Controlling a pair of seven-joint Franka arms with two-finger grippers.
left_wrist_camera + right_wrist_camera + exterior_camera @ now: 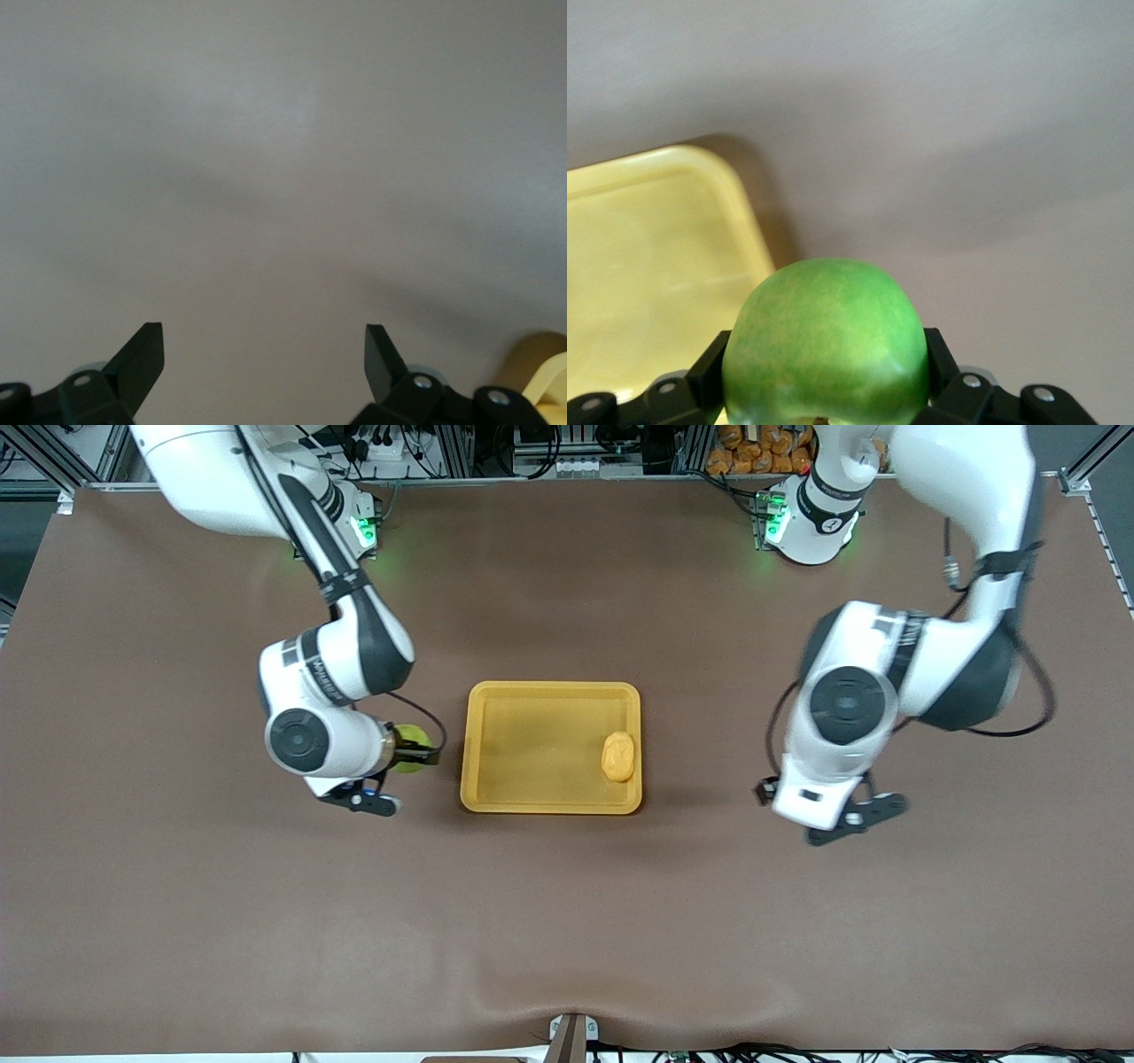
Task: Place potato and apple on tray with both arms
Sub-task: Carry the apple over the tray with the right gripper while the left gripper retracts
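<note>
The yellow-orange tray [532,726] lies mid-table. The potato [618,756] lies in it, by the rim toward the left arm's end. My right gripper [415,749] is shut on the green apple [409,746] and holds it above the table just beside the tray's rim toward the right arm's end. In the right wrist view the apple [826,347] sits between the fingers [709,367], with the tray's corner [656,248] to the left. My left gripper [264,354] is open and empty over bare table off the tray's other end; it is mostly hidden under its wrist in the front view.
A brown mat [567,921] covers the table. A corner of the tray [542,376] shows at the edge of the left wrist view. Cables and frame posts run along the table edge by the arm bases [567,460].
</note>
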